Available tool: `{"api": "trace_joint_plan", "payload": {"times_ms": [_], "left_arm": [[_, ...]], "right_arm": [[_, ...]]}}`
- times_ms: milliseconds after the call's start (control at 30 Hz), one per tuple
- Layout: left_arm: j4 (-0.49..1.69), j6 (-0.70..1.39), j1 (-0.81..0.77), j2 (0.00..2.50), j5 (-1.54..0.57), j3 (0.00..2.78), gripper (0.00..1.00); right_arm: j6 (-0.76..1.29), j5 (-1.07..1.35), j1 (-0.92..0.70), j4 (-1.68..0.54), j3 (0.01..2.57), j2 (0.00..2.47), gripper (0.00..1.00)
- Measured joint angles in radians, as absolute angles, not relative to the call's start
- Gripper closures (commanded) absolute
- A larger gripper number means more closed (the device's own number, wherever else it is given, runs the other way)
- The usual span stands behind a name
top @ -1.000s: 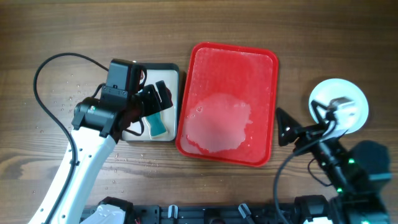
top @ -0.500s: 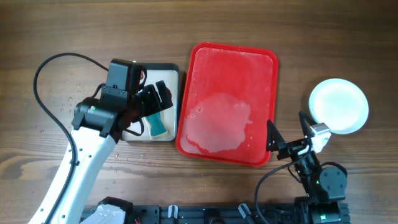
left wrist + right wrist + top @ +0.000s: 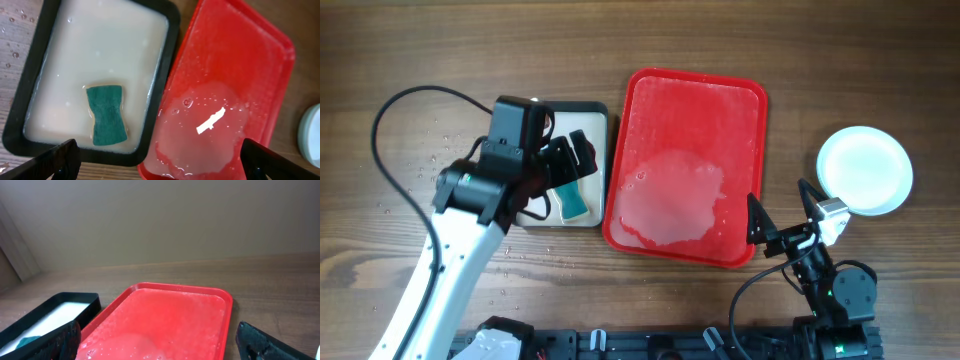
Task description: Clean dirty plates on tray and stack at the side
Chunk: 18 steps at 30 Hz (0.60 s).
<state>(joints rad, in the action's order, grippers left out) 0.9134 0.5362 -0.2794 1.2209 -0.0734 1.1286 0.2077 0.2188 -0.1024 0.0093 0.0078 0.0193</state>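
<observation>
a: item one, the plates (image 3: 865, 170). where do we find them?
b: on the bench (image 3: 720, 40), to the right of the red tray (image 3: 695, 100) and apart from its rim. a white face shows on top. we cannot tell from above how many lie beneath it.
a: and the tray itself?
b: it lies at mid-bench and is wet. a pale puddle (image 3: 670, 200) covers its nearer half, with droplets on the rest.
a: left fingers (image 3: 52, 161)?
b: released, spread wide, grasping nothing. we note them above the small black-rimmed tray (image 3: 168, 60), which lies just beside the red tray's left edge and holds milky liquid. a green sponge (image 3: 106, 114) lies in that liquid toward the near side, clear of the fingers.
a: right fingers (image 3: 267, 344)?
b: also released and holding nothing. we place them over the bench by the red tray's near right corner, between it and the plates, facing the tray.
a: any contact with the plates?
b: none that we can see. the right fingers are near the plates' rim, and a gap shows between them.
</observation>
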Motion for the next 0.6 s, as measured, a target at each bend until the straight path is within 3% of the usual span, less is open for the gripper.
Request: {"api": "trace_joint_plan", "payload": {"times_ms": [200,367,600], "left_arm": [[0.873,0.488,-0.237,0.950,-0.048,1.061,0.00],[0.404,0.366,-0.046,0.600,-0.137,0.698,0.00],[0.084,0.378,-0.014,0.176,-0.158,0.152,0.00]], "right_arm": [[0.208,0.218,-0.102,0.010,0.008,0.019,0.00],[0.208,0.215,-0.102,0.014,0.008,0.015,0.00],[0.208,0.215,-0.102,0.013,0.007,0.014,0.00]]}}
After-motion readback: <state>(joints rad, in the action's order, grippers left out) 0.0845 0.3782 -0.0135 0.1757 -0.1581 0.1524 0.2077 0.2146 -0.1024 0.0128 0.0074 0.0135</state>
